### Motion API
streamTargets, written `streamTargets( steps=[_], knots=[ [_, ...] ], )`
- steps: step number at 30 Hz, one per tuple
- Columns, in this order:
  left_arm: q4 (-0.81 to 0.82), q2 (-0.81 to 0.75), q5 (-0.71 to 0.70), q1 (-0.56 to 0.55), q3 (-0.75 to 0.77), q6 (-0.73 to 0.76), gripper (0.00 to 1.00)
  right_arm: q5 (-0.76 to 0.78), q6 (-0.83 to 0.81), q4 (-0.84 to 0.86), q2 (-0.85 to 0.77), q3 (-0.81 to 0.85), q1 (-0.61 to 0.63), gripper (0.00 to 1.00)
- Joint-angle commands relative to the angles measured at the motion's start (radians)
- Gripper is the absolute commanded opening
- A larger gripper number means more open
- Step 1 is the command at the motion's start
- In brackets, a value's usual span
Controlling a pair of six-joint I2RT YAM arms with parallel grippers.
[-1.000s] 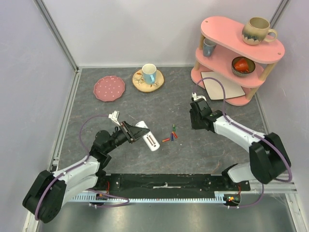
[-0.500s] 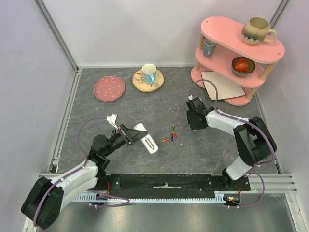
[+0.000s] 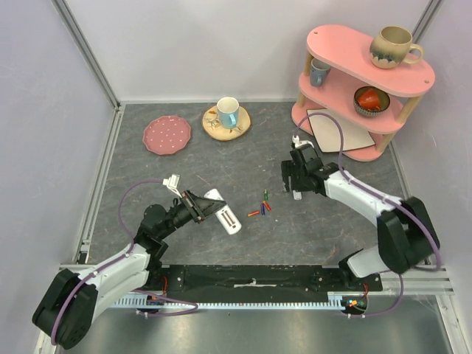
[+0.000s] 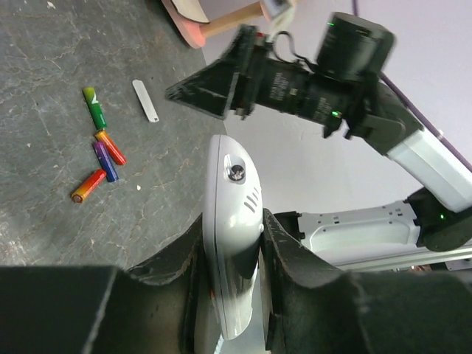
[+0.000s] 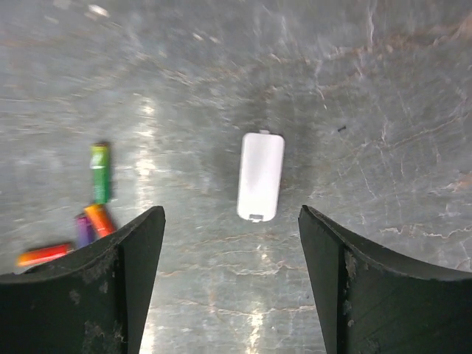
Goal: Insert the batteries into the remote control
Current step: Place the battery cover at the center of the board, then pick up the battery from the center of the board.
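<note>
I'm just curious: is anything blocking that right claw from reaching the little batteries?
Nothing visible does. The open right gripper hangs over a white cover lying flat, and the batteries lie beside it on the bare table, uncovered.

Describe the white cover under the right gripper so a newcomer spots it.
Grey table, just right of the batteries, beneath the open right gripper. The white cover lies flat, alone. It's a thin rounded rectangle; its neighbours are coloured cylinders.
</note>
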Motion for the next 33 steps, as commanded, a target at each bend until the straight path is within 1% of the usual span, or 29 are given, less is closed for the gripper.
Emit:
streamTargets(
  steps=[1,2,3,4,6,8,9,11,12,14,17,20,24,28,33],
  knots=[
    [0.068,-0.007,-0.037,0.001,0.008,0.078,0.04,0.031,0.019,0.03,-0.157,0.016,0.078,0.81],
    [0.069,-0.007,-0.042,0.001,0.009,0.083,0.04,0.044,0.017,0.046,-0.168,0.014,0.101,0.81],
    [0.063,-0.005,-0.045,0.001,0.012,0.084,0.02,0.058,0.013,0.054,-0.179,0.016,0.164,0.81],
    [0.053,-0.004,-0.051,0.001,0.018,0.084,0.02,0.111,-0.007,0.057,-0.177,0.022,0.204,0.8],
    [0.045,-0.002,-0.062,0.001,0.018,0.078,0.02,0.153,-0.027,0.057,-0.156,0.031,0.3,0.8],
    [0.043,-0.003,-0.086,0.001,0.008,0.049,0.02,0.155,-0.026,0.056,-0.127,0.034,0.332,0.76],
    [0.026,-0.003,-0.092,0.001,0.008,0.044,0.02,0.146,-0.024,0.062,-0.121,0.028,0.342,0.71],
    [-0.027,-0.01,-0.103,0.001,0.023,0.043,0.02,0.14,-0.017,0.085,-0.116,0.0,0.346,0.68],
    [-0.084,-0.02,-0.103,0.003,0.041,0.05,0.02,0.141,-0.014,0.09,-0.116,-0.009,0.347,0.64],
    [-0.095,-0.03,-0.091,0.003,0.049,0.07,0.02,0.135,-0.012,0.1,-0.131,-0.038,0.347,0.6],
    [-0.098,-0.057,-0.073,0.004,0.057,0.104,0.02,0.137,-0.026,0.103,-0.16,-0.081,0.35,0.59],
    [-0.148,-0.062,-0.037,0.009,0.086,0.149,0.02,0.108,-0.059,0.103,-0.168,-0.119,0.353,0.53],
    [-0.142,-0.02,0.012,0.014,0.118,0.158,0.02,0.032,-0.072,0.131,-0.165,-0.165,0.359,0.52],
    [-0.067,0.038,0.058,0.018,0.121,0.132,0.02,0.025,-0.07,0.151,-0.153,-0.178,0.367,0.52],
    [-0.029,0.067,0.092,0.02,0.124,0.11,0.02,0.02,-0.083,0.169,-0.104,-0.155,0.367,0.52]
  ],
)
